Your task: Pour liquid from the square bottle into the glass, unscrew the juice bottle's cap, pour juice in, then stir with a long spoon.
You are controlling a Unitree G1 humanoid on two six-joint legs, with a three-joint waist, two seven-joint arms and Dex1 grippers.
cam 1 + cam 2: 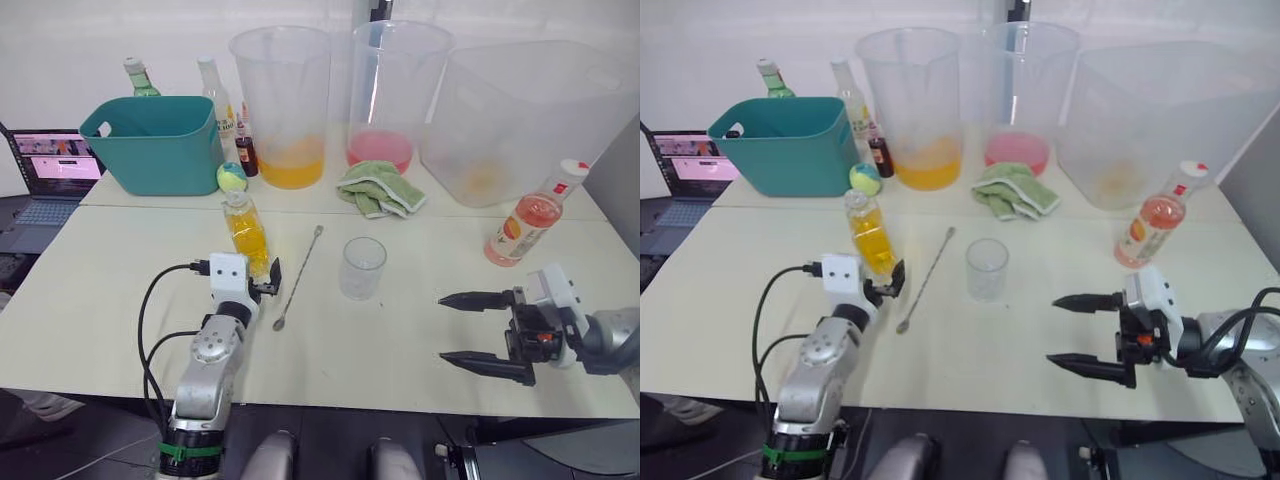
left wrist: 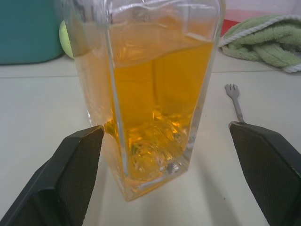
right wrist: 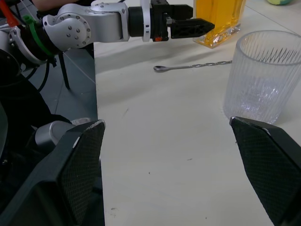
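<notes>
Left hand [image 1: 262, 283] spread wide around the square bottle [image 1: 246, 229]; right hand [image 1: 472, 331] wide, empty, near the glass [image 1: 362, 267].

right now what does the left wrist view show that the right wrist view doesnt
Left wrist view alone: the folded green towel and a teal plastic bin behind the bottle, plus the forked end of the thin silver long spoon.

Right wrist view alone: the small clear ribbed glass, the spoon's bowl end, and the left gripper seen from outside, beside the bottle.

Both: the square clear glass bottle of yellow liquid, the spoon and the pale table. Each gripper is open; the right gripper holds nothing.
</notes>
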